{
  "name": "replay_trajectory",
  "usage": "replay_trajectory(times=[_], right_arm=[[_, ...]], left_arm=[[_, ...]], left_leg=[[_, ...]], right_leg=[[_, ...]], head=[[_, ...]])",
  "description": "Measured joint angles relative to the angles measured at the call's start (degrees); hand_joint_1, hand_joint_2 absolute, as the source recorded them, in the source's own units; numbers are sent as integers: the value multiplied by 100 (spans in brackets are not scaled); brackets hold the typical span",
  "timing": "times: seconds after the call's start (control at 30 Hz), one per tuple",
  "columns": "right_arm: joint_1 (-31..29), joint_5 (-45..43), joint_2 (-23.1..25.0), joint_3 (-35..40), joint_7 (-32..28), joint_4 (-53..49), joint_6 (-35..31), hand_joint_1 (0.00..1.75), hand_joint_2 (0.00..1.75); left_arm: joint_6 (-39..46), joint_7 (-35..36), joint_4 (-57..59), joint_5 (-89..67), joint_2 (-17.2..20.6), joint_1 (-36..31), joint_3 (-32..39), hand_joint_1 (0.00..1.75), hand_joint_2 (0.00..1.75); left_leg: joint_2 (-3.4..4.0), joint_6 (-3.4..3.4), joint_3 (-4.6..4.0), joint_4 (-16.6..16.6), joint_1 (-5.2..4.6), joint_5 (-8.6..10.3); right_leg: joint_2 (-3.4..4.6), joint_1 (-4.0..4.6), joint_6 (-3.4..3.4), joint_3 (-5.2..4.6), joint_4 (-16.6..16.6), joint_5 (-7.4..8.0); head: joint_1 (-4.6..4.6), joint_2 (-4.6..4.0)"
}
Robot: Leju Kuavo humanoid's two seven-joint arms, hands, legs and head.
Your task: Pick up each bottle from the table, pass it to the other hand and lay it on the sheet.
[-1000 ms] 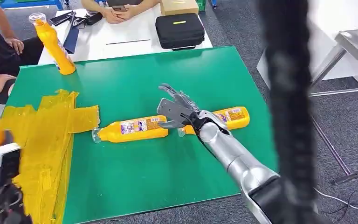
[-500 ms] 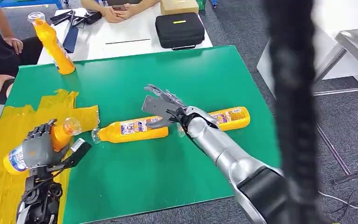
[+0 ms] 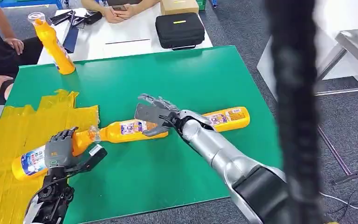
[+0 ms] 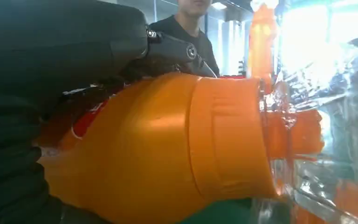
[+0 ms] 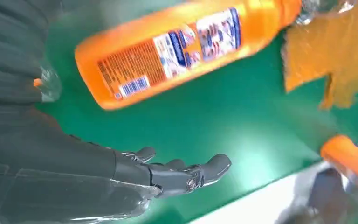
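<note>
Four orange bottles: one held by the left hand over the yellow sheet, two lying mid-table, one upright far left. The right hand hovers spread and empty above the nearer-left lying one; its wrist view shows that label clearly.

You have four orange bottles: one over the yellow sheet, two lying mid-table, one upright at the green table's far left corner.

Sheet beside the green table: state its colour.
Translucent yellow-orange; the sheet shows best in the head view.
</note>
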Motion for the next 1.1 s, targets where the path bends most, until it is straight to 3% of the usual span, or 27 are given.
replay_trajectory(times=[0.17,0.2,0.37,0.67,0.93,1.1], right_arm=[[-63,138,17,92,147,96,129,0,175],[-86,252,26,148,261,140,225,0,175],[-97,644,76,380,620,343,476,0,175],[-184,996,308,791,1222,721,409,0,175],[-205,1029,409,931,1300,866,374,0,175],[-216,1115,448,992,1486,944,313,0,175]], left_arm=[[4,53,149,0,52,-78,-85,0,175],[-2,107,219,43,59,-97,-115,0,0],[-7,175,578,417,127,-275,-315,0,0],[22,-592,1543,1156,57,-734,-149,0,0],[44,-737,2016,1316,0,-998,5,0,0],[-52,-1433,2234,1894,-57,-1121,153,0,0]], left_leg=[[-1,0,0,-1,0,0],[0,0,1,-1,0,0],[0,0,4,0,0,1],[-1,-1,15,-1,0,0],[-2,-2,56,-3,-1,0],[-11,-2,77,-3,-1,1]], right_leg=[[0,0,-1,0,0,0],[0,1,0,1,0,0],[0,0,0,5,0,1],[-1,1,-2,14,-1,-1],[-1,1,-4,55,-2,-2],[-6,1,-4,76,-3,-2]], head=[[2,0],[2,0],[2,0],[0,0],[2,0],[0,0]])
